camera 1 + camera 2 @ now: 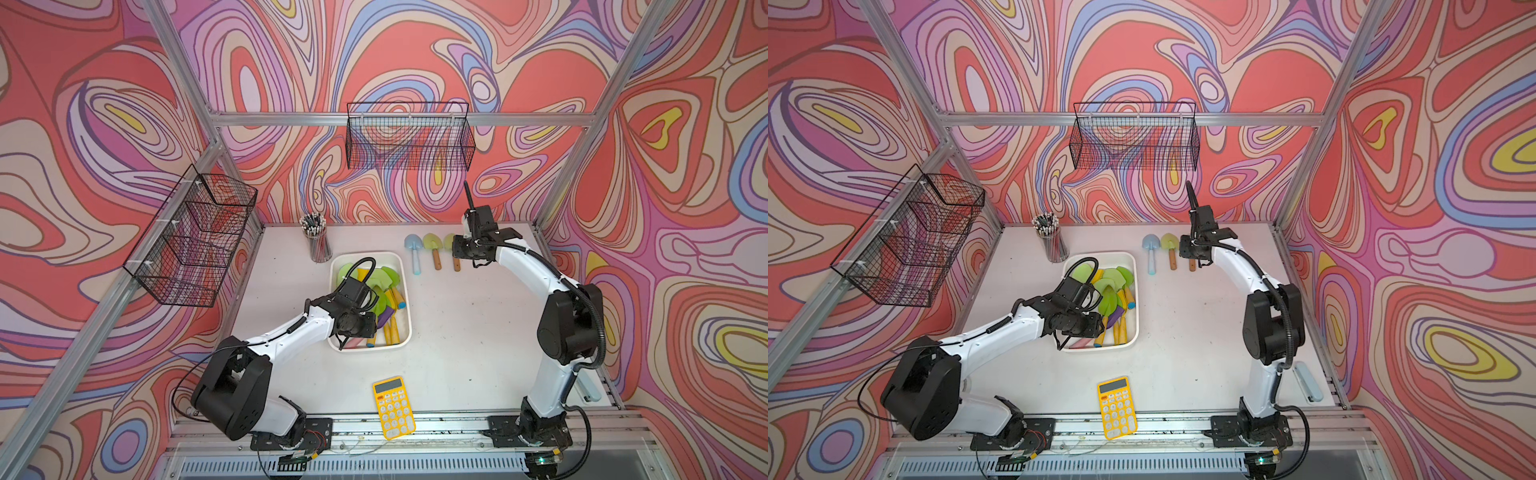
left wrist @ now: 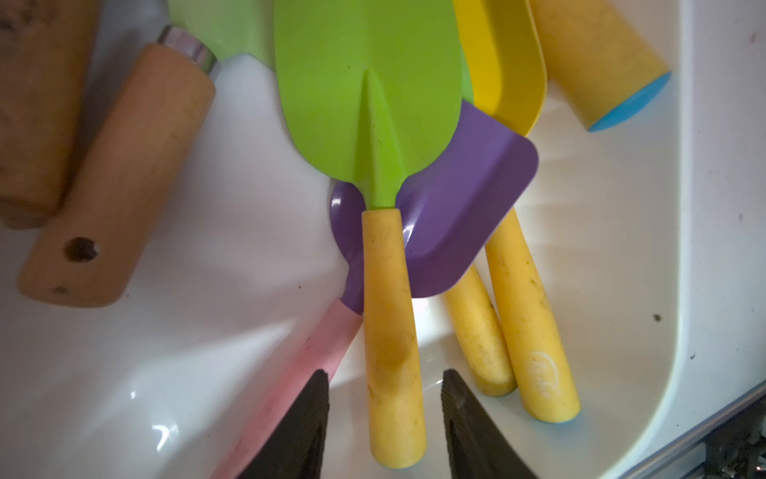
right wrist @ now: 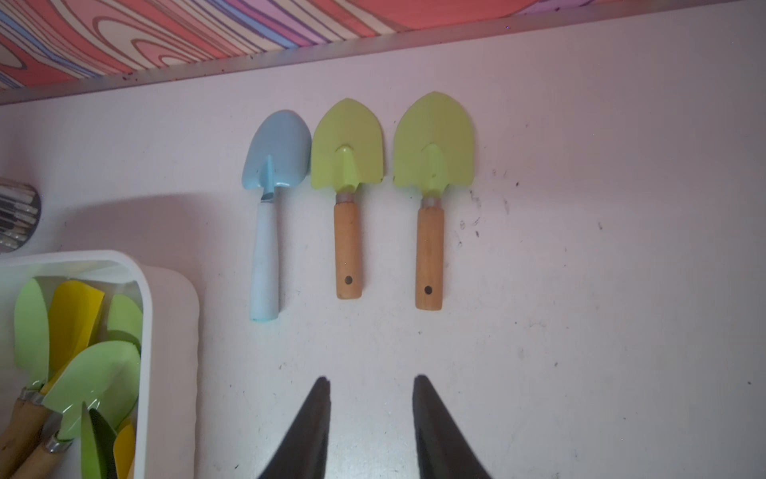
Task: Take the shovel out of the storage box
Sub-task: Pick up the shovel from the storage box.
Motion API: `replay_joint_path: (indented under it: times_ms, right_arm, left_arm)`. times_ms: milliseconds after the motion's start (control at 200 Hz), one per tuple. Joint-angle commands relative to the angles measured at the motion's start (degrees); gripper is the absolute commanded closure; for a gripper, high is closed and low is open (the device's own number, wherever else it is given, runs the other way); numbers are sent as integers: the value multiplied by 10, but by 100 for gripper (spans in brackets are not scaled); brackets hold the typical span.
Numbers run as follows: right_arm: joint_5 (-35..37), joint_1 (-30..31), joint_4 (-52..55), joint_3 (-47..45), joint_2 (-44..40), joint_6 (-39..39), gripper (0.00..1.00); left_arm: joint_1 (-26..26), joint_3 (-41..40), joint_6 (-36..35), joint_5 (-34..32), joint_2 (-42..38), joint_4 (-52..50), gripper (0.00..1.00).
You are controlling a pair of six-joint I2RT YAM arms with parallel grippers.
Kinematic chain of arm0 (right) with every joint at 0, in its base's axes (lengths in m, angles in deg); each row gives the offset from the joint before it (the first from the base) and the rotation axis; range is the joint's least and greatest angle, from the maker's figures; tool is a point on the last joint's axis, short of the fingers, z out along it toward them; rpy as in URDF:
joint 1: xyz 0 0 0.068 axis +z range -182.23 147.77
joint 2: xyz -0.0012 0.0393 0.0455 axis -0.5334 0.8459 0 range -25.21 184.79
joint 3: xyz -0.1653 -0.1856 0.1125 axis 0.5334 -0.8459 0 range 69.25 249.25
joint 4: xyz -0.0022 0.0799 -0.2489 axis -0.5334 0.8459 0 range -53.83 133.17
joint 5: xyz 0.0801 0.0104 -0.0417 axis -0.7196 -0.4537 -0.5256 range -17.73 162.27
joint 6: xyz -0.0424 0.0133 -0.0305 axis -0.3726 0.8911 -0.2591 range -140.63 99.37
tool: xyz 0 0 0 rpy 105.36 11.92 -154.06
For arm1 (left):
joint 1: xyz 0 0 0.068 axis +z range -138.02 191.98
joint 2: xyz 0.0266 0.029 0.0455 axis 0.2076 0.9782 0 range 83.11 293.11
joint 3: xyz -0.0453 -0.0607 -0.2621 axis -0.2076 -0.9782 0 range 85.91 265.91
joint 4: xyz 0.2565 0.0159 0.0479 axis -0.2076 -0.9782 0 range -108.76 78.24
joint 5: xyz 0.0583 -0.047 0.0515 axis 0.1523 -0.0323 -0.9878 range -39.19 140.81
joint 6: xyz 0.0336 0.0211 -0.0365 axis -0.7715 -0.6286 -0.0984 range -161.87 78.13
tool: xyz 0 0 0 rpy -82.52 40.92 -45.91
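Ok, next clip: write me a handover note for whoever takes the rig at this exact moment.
Left gripper: jaws open either side of the yellow handle of the green shovel inside the storage box; not gripping yet.
Right gripper: jaws open, empty, over the table.
Done: a blue shovel and two wood-handled shovels lie in a row on the table outside the box.
To do: close on the handle, lift that shovel out; more shovels lie in the box.
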Motion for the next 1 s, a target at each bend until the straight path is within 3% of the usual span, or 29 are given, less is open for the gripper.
replay_joint_path:
  times_ms: [0, 556, 992]
  right_arm:
    - [0, 7, -10, -19, -24, 5, 65]
    - [-21, 33, -31, -79, -42, 17, 66]
    - [-15, 34, -27, -83, -57, 15, 68]
  left_arm:
    - [-3, -7, 2, 10, 13, 15, 51]
    - [-3, -21, 9, 42, 51, 36, 56]
    - [-3, 1, 4, 13, 35, 5, 86]
